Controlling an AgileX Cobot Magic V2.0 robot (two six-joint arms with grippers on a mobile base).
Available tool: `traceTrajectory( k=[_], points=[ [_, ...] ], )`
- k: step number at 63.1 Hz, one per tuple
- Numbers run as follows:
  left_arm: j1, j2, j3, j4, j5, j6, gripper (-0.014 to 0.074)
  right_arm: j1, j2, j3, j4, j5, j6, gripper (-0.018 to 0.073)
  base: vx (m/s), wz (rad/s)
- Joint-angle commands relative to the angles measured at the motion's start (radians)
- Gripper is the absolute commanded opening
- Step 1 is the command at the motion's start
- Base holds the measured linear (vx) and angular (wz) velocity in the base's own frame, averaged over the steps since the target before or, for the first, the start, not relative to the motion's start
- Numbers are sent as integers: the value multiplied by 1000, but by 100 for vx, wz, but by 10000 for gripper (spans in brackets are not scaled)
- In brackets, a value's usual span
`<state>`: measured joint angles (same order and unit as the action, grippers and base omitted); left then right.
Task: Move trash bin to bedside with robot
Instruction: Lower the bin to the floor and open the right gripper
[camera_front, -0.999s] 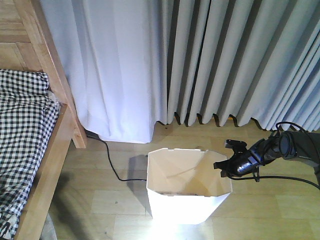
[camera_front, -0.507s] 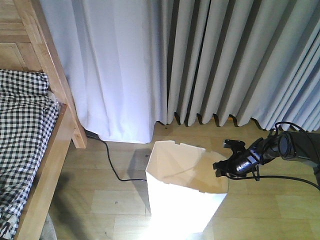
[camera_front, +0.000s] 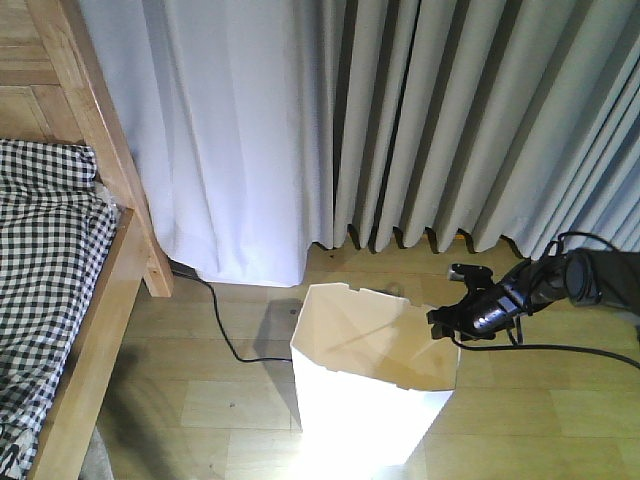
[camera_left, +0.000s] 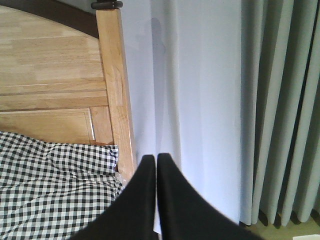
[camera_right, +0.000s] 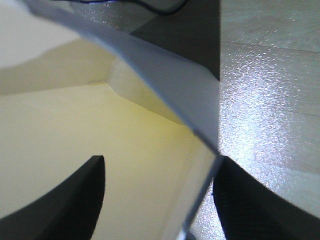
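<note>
Trash bin (camera_front: 370, 395): white, cream inside, angular rim; stands tilted on the wooden floor (camera_front: 520, 410), in front of the grey curtains (camera_front: 470, 120), well apart from the bed.
Bin rim, wrist view: right wall of the bin (camera_right: 165, 75) runs between the two dark fingers (camera_right: 65, 192), one inside the cream interior, one outside over the floor.
Right tool (camera_front: 447, 322): black, at the bin's right rim edge, straddling the wall; jaws spread to either side of the wall, not visibly pressed on it, so open around the rim.
Right arm (camera_front: 545, 285): black, reaching in from the right edge, with a looping black cable (camera_front: 570, 345) beside it.
Left tool (camera_left: 152, 165): two black fingers pressed tip to tip, closed on nothing, pointing toward the bed post and white curtain.
Bed (camera_front: 95, 300): light wooden frame at the left edge, black-and-white checked bedding (camera_front: 40, 260) on it.
Floor cable (camera_front: 225, 330): thin black lead from under the white curtain (camera_front: 230, 140), running along the floor to just left of the bin.
</note>
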<state>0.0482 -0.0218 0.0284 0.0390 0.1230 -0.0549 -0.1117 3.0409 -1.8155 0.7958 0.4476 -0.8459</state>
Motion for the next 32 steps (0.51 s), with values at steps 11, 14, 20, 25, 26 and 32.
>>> traceTrajectory(
  k=[11,14,20,25,26,32],
  points=[
    [-2,-5,-21,-5,-72,-4,-6,0,-274,357,125,-290,-116,456,0,0],
    [-2,-5,-21,-5,-72,-4,-6,0,-328,413,125,-289,-161,456,0,0],
    [-2,-5,-21,-5,-72,-4,-6,0,-443,517,129,-271,-193,456,0,0],
    [-2,-5,-21,-5,-72,-4,-6,0,-565,609,128,-271,-199,456,0,0],
    [-2,-5,-21,-5,-72,-4,-6,0,-587,631,128,-271,-199,456,0,0],
    [-2,-5,-21,-5,-72,-4,-6,0,-757,726,128,-275,-216,456,0,0]
  ],
)
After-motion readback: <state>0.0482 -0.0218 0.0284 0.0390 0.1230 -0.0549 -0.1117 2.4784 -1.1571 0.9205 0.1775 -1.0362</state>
